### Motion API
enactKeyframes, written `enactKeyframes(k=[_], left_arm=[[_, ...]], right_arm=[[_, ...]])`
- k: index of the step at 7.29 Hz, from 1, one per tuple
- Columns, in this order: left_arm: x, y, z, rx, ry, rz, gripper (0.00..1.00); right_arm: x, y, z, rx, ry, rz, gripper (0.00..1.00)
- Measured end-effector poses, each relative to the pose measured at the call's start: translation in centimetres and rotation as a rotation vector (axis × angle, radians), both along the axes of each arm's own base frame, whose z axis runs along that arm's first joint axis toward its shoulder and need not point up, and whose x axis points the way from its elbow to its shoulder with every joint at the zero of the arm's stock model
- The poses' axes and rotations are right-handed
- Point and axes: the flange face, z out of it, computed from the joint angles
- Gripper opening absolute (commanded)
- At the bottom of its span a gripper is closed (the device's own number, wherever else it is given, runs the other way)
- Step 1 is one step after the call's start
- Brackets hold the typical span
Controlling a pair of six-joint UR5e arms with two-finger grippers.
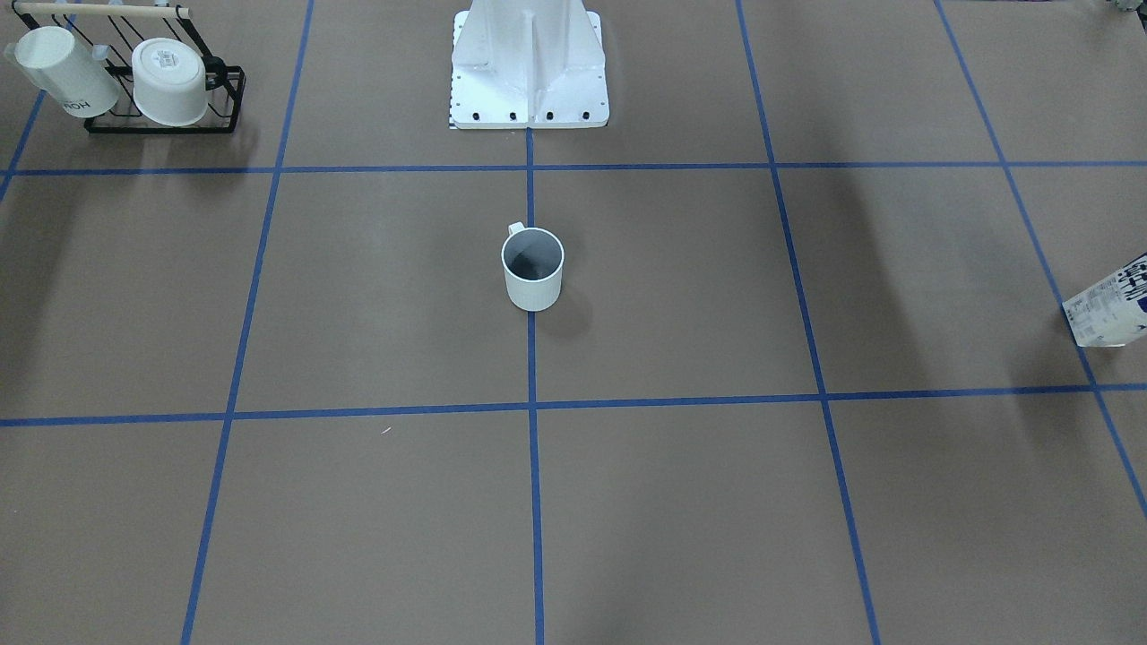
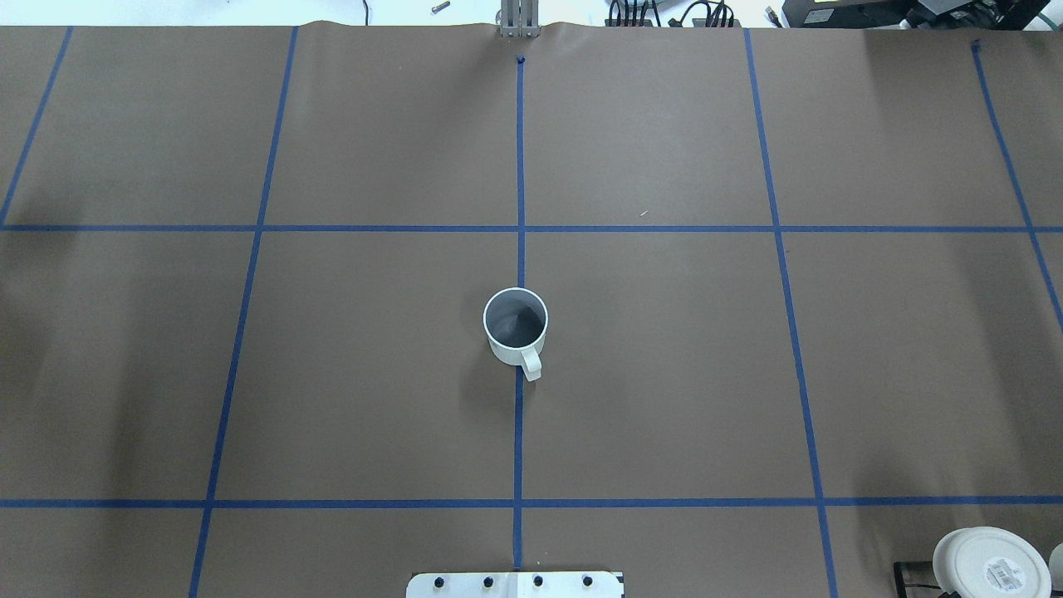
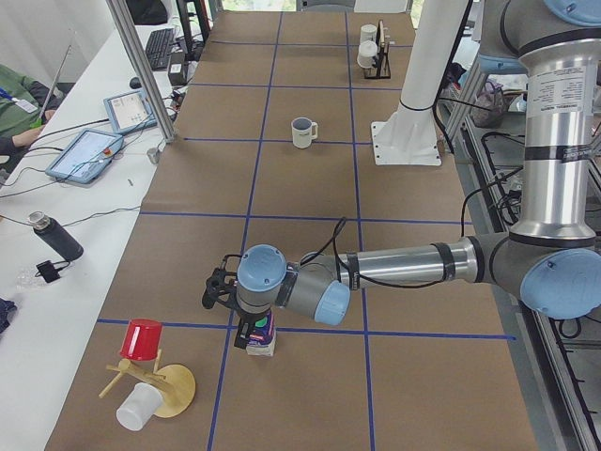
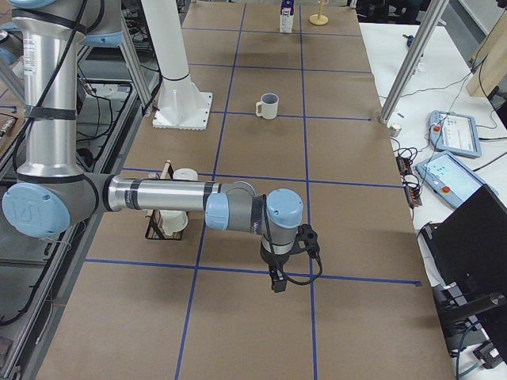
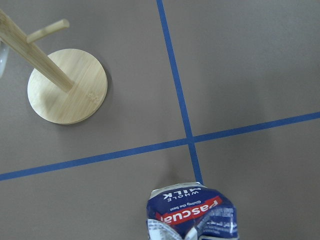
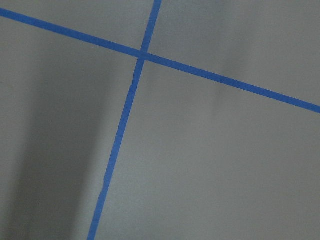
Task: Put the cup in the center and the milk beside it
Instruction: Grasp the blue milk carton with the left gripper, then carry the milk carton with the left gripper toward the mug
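The cup [image 2: 516,324], a plain white mug with a grey inside, stands upright on the middle tape line of the tabletop [image 2: 664,349], also seen in the front view as the cup [image 1: 533,269]. The milk [image 3: 262,336], a blue and white carton with a red label, stands on the table's left side on a tape line; the left wrist view looks down on its crumpled top [image 5: 192,212]. My left gripper [image 3: 252,324] hangs directly over the milk; it is open. My right gripper [image 4: 277,281] is well above bare table, open.
A black wire rack [image 1: 224,98] with two white mugs stands by the right arm [image 4: 158,194]. Near the milk is a wooden mug tree [image 5: 67,85] with a red cup [image 3: 143,338] and a white cup [image 3: 139,407]. The white robot base [image 1: 529,72] is behind the cup.
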Motion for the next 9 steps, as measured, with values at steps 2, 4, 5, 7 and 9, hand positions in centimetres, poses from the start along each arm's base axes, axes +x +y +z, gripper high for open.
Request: enactKeyframes(k=[2, 4, 5, 7, 9], left_arm=[[1.2, 0.1, 1.0, -0.004, 0.004, 0.011, 0.7], [2.6, 0.4, 2.1, 0.003, 0.012, 0.02, 0.07], [3.1, 0.5, 2.3, 0.007, 0.015, 0.021, 0.0], [3.4, 0.6, 2.1, 0.01, 0.02, 0.021, 0.0], [3.5, 0.4, -1.1, 0.02, 0.079, 0.016, 0.0]], right_arm=[[0.0, 0.2, 0.2, -0.006, -0.002, 0.001, 1.0], [0.0, 0.3, 0.3, -0.008, -0.002, 0.002, 1.0], [0.0, 0.3, 0.3, -0.009, -0.002, 0.002, 1.0], [0.0, 0.3, 0.3, -0.008, -0.002, 0.003, 1.0], [0.0, 0.3, 0.3, -0.009, -0.002, 0.003, 1.0]])
